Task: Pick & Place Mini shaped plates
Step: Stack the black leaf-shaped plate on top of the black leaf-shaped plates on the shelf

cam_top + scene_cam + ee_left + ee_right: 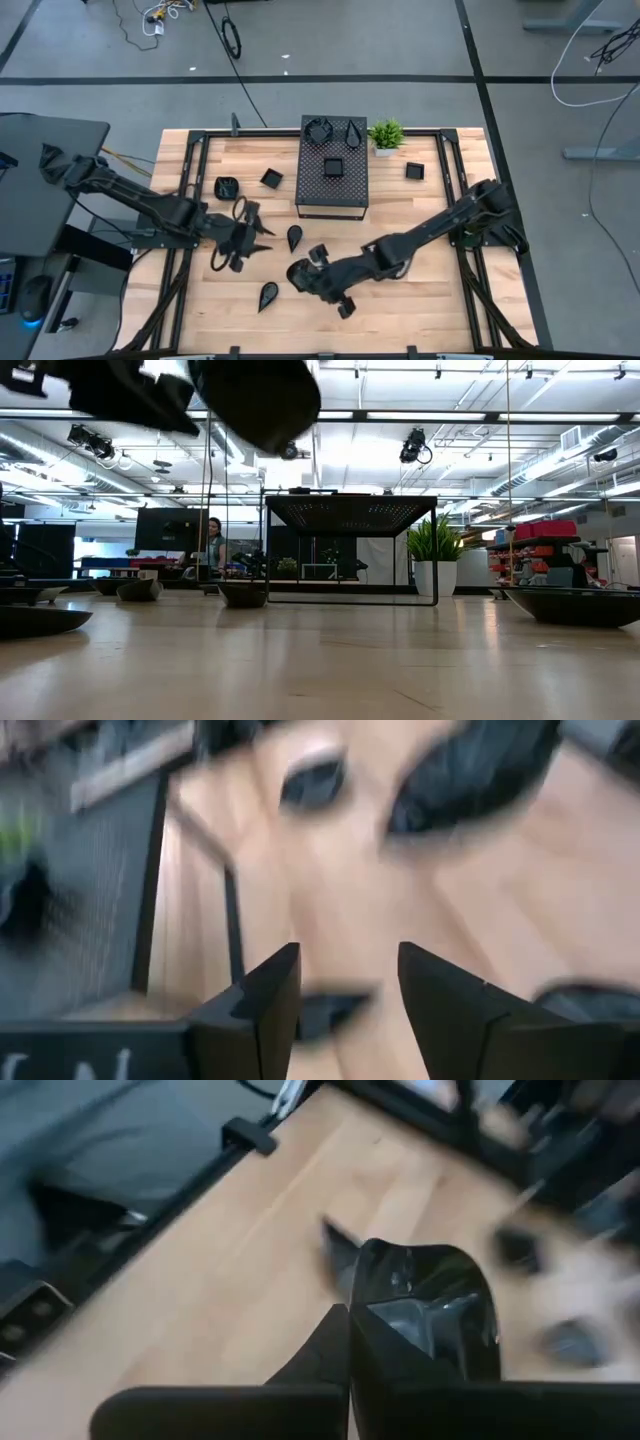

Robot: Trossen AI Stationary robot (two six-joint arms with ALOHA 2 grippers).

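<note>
The right gripper (400, 1342) is closed on a mini plate (430, 1305), near the table's front middle. It should set it down on the table, right of the front middle. The left gripper (345, 995) stands partly open and holds nothing, beside a teardrop plate (295, 237).

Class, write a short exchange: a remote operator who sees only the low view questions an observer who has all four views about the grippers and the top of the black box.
Operator: Is either gripper holding a plate?
Observer: Yes. The right gripper is shut on a glossy black plate, near the table's front middle.
Operator: And the other one?
Observer: The left gripper is open, over the table's left half.
Operator: I see the box only side-on. Is anything on top?
Observer: A square plate lies near the middle of the perforated box top.
</note>
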